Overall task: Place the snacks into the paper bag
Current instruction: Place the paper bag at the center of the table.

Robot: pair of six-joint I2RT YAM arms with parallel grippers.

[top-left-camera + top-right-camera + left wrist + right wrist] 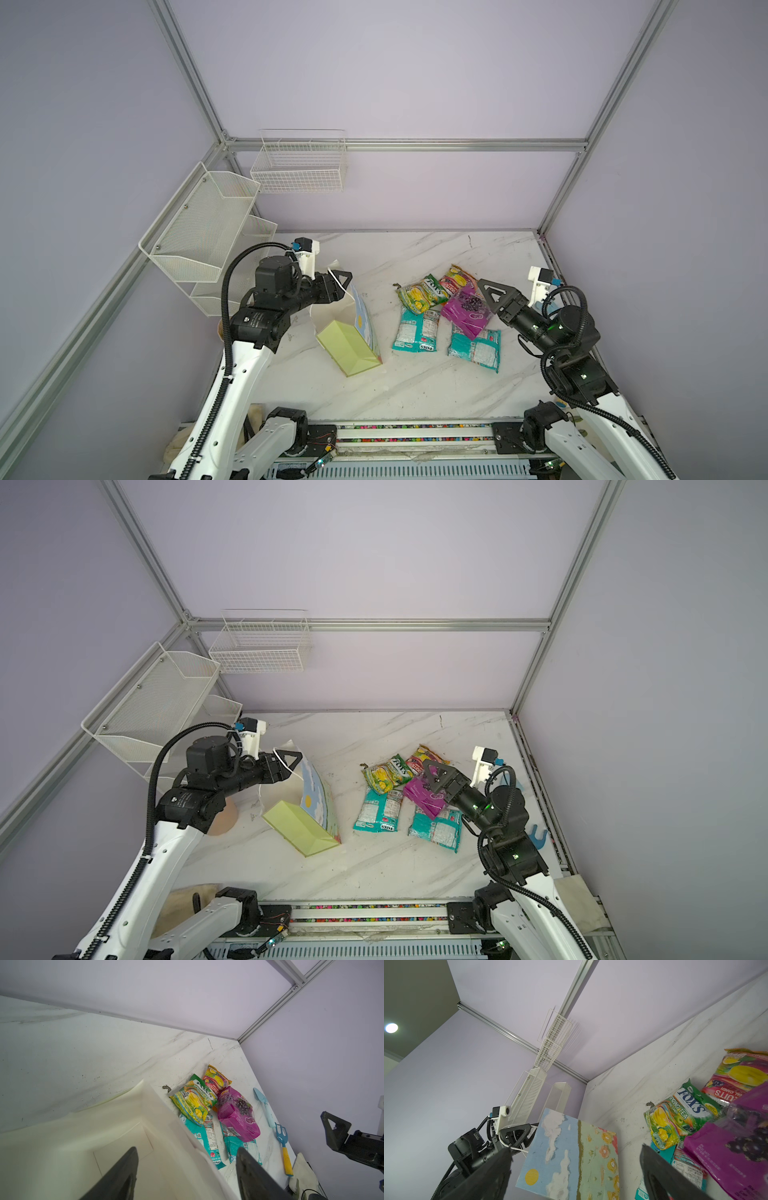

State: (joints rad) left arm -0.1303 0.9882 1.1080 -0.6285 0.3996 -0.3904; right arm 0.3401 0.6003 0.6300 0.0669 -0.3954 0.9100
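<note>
The paper bag [349,345] [299,820] leans on the marble table, its white inside [104,1126] facing my left gripper [338,286] [187,1159]. That gripper is open and straddles the bag's top edge, one finger inside and one outside, with a white cord handle [517,1148] looped by it. The snacks lie in an overlapping heap to the right: a green-yellow packet [419,296], an orange-pink one [457,279], a magenta one [465,311] and two teal ones [417,330] [476,347]. My right gripper [488,297] [575,1167] is open and empty high above the table.
A white wire basket [299,166] hangs on the back wall and a mesh shelf [203,232] on the left wall behind the left arm. A blue trowel [264,1103] and a blue fork with a yellow handle [282,1140] lie by the right wall.
</note>
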